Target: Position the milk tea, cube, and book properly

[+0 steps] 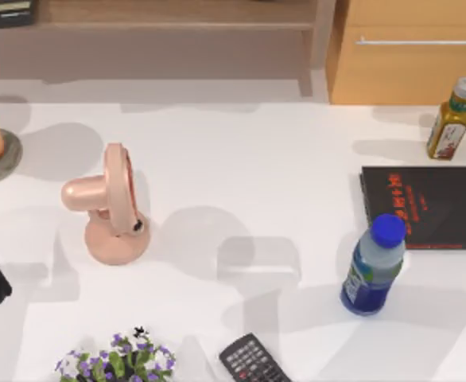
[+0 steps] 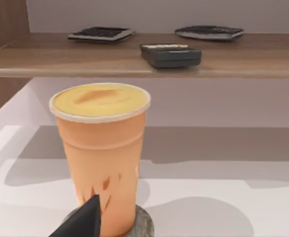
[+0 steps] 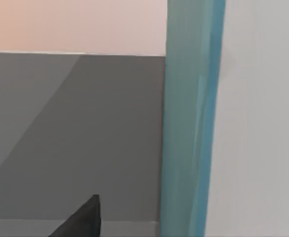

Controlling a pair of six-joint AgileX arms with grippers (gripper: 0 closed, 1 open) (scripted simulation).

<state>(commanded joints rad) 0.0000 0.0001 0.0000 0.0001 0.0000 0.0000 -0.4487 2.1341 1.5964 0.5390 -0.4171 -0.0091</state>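
One relation governs the coming move: the tall peach-orange tapered milk tea cup [image 2: 101,158] stands upright on a grey round coaster [image 2: 143,224] directly ahead of the left pincer [image 2: 80,222], nearly touching; whether it is open cannot be told. The right pincer [image 3: 80,217] sits beside the teal-blue book [image 3: 189,123], grip unclear.

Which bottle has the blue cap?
The blue bottle near the table's front right, beside the black book. The other one, the olive-yellow bottle farther back, wears a white cap.
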